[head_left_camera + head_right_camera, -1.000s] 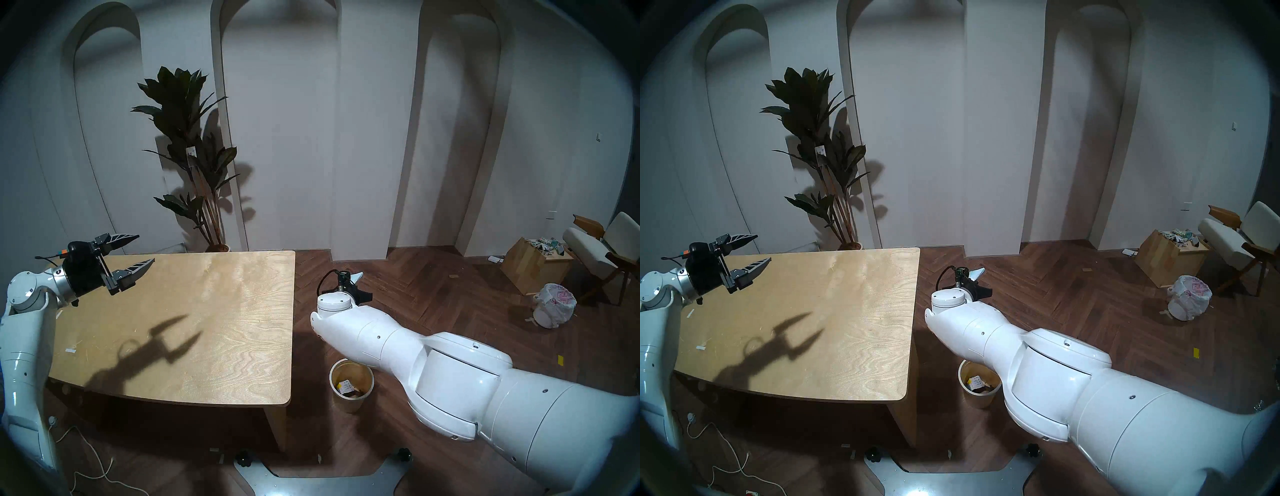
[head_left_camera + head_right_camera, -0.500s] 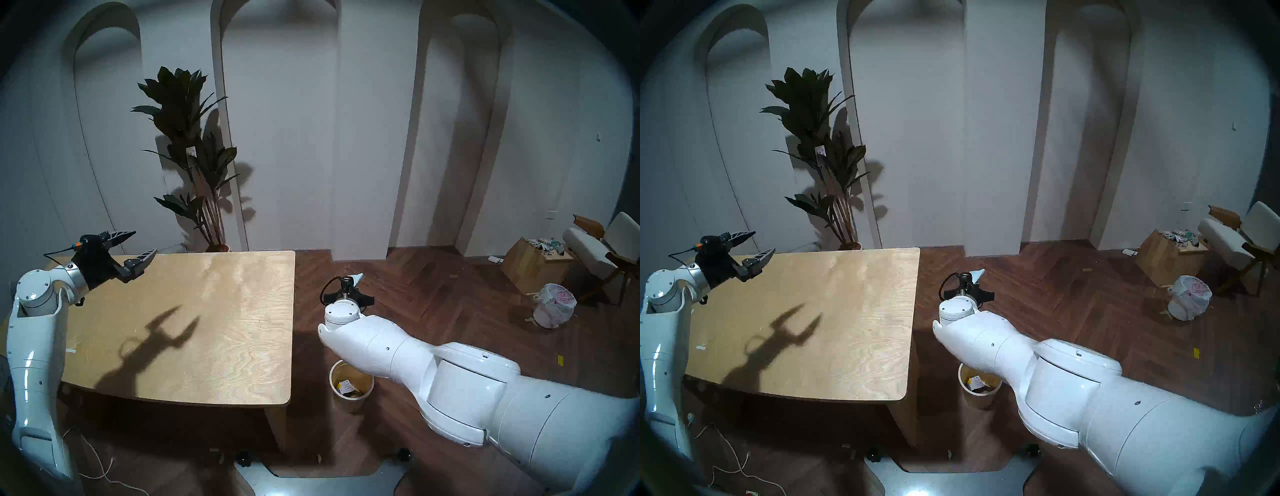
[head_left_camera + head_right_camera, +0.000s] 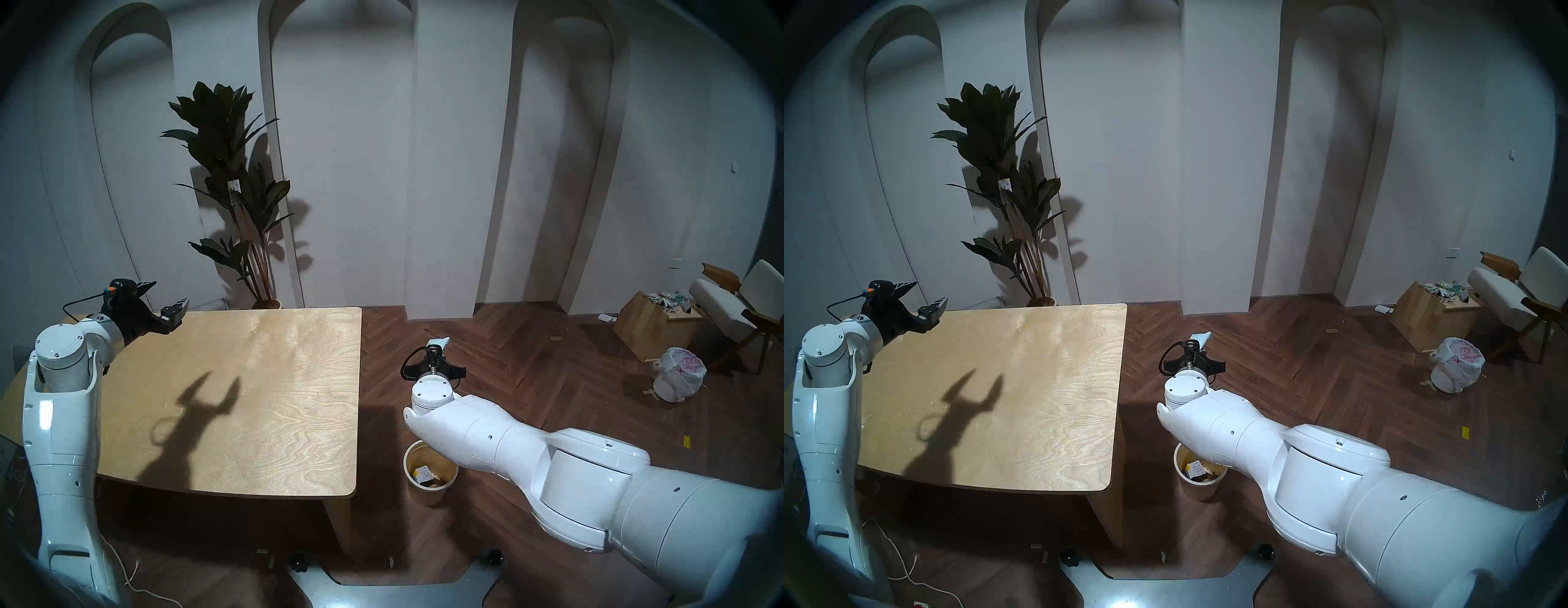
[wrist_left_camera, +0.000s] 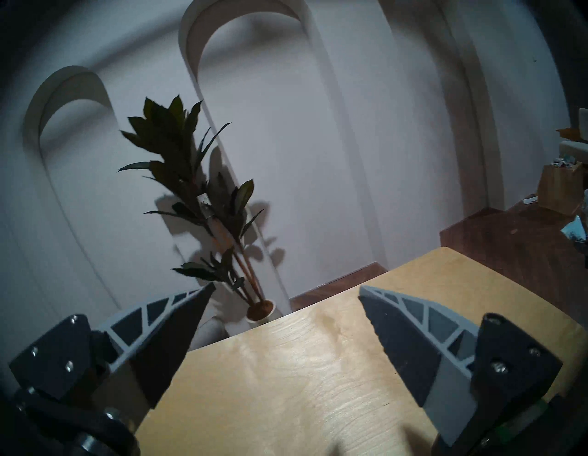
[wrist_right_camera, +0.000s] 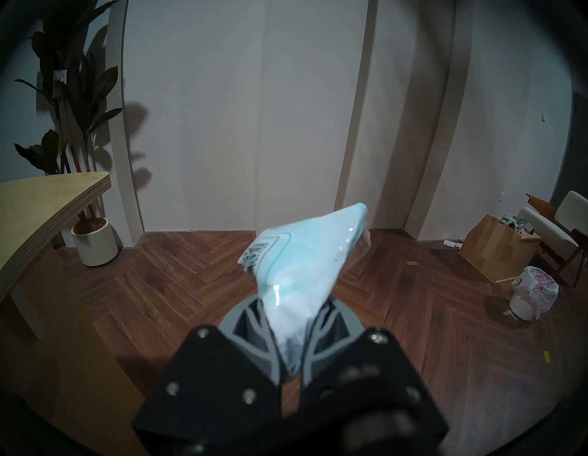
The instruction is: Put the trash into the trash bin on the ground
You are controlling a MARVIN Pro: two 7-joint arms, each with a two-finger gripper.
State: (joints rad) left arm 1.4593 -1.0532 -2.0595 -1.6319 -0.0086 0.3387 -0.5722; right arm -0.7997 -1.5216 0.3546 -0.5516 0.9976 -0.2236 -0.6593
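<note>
A soft teal-white pouch sticks out past the fingers of my right gripper, which is shut on its lower end. In the head view this gripper hangs over the wood floor to the right of the table, with the pouch at its far tip. The cream-yellow trash bin stands on the floor nearer to me, partly under my right forearm, with some trash inside it. My left gripper is open and holds nothing above the table's far left corner.
The light wood table fills the left half. A potted plant stands behind it. At the far right are a square wooden box, a white bin with a printed bag and a chair.
My right arm has shifted right and nearer to me with the pouch. My left arm has swung inward, and its open gripper has turned and moved toward the table's back edge.
</note>
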